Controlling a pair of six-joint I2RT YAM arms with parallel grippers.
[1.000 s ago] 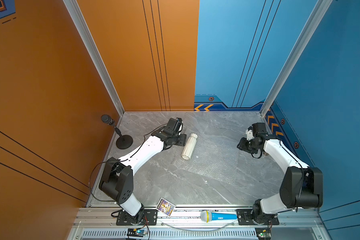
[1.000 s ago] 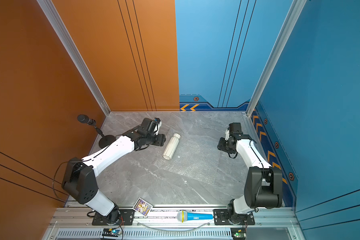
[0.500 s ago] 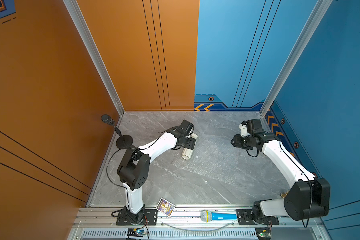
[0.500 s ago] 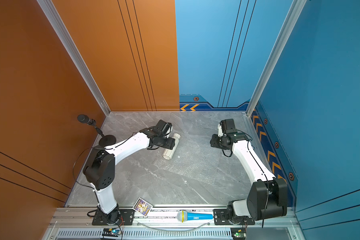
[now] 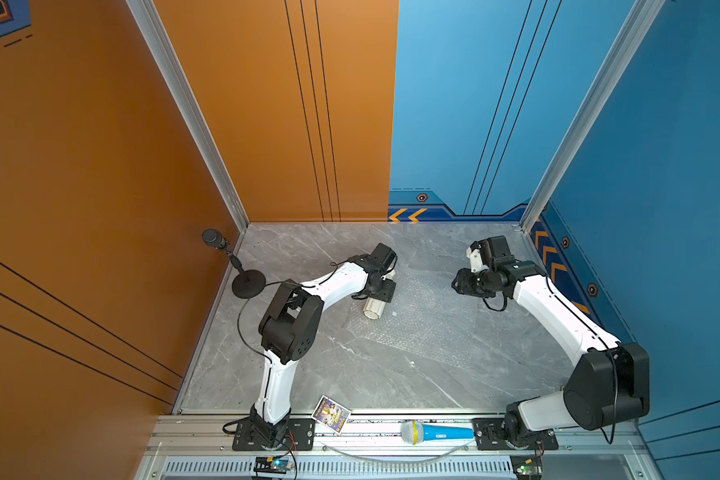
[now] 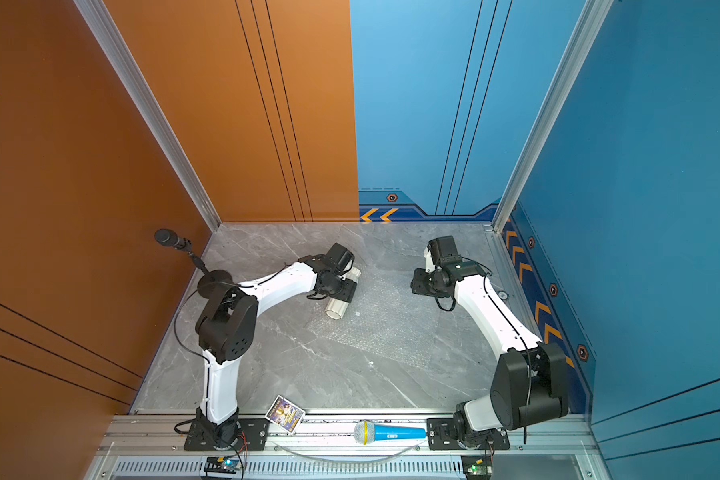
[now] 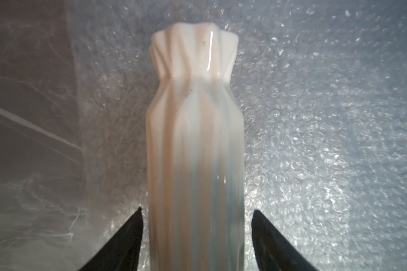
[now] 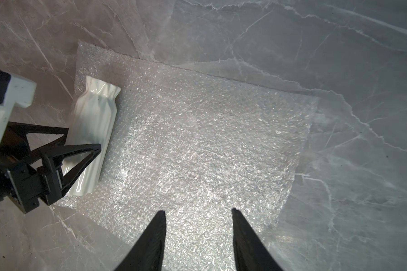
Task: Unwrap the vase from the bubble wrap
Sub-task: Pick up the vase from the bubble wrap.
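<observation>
The vase is lying on its side at the edge of the flattened bubble wrap on the bench, unmoved since a second ago. The left tool, then off beside it, is now straddling its body, jaws apart with slim gaps. The right tool, having swung inward, is hovering over the bubble wrap, jaws parted and empty.

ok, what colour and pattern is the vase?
The vase is glossy white with vertical ribs running along its body. It shows best in the left wrist view.
</observation>
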